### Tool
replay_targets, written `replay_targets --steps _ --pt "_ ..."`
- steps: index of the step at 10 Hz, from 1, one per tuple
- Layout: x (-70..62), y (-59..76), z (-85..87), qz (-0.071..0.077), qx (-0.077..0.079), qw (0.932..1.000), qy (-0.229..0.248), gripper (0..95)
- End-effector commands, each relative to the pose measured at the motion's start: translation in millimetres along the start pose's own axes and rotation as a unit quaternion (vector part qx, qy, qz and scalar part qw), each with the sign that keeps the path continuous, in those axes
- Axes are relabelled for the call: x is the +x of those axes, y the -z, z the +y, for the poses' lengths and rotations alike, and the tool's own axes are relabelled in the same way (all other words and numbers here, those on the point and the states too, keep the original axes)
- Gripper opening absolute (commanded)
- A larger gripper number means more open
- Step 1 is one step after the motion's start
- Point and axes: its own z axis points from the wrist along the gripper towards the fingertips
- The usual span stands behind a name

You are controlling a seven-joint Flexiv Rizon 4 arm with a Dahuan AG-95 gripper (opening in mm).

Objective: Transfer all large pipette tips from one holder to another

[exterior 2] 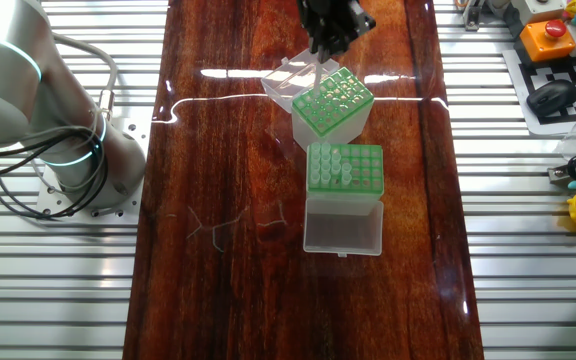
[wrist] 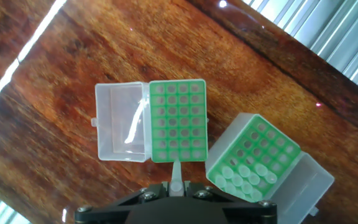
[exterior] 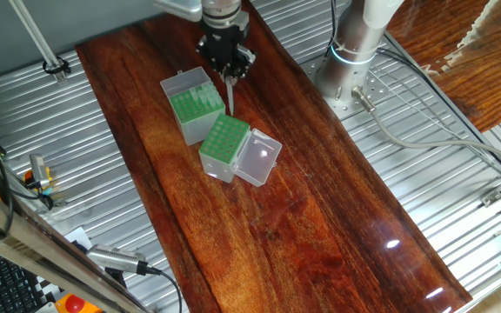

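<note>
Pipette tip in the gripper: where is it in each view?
One fixed view: pipette tip top centre, hanging from the gripper.
The other fixed view: top centre, faint, under the gripper.
Hand view: bottom centre, near the frame's lower edge.
Shared landmark: the gripper holding it.

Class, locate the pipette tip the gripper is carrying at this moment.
The pipette tip hangs point-down from the gripper, above the table between the two green-topped boxes; in the hand view it points at the near edge of the clear-lidded holder.
</note>
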Motion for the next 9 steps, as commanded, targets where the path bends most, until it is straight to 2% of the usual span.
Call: replay_targets --steps 1,2,4,5,7,9 --pt "1.3 -1.3 -29.0 0.000 0.000 0.9998 0.021 0.0" --pt "1.2 -2.1 -39.1 -0.002 -0.002 0.9995 0.032 0.0" --pt "1.2 -2.1 -39.1 -0.004 -0.005 0.9998 0.021 0.0" --pt "1.2 -2.1 -39.1 0.002 0.003 0.9999 0.011 0.0" --pt "2.4 -2.4 -41.7 0.000 0.021 0.9997 0.009 0.0" --pt "8.6 -6.0 -55.2 -0.003 0.025 0.9996 0.014 0.0"
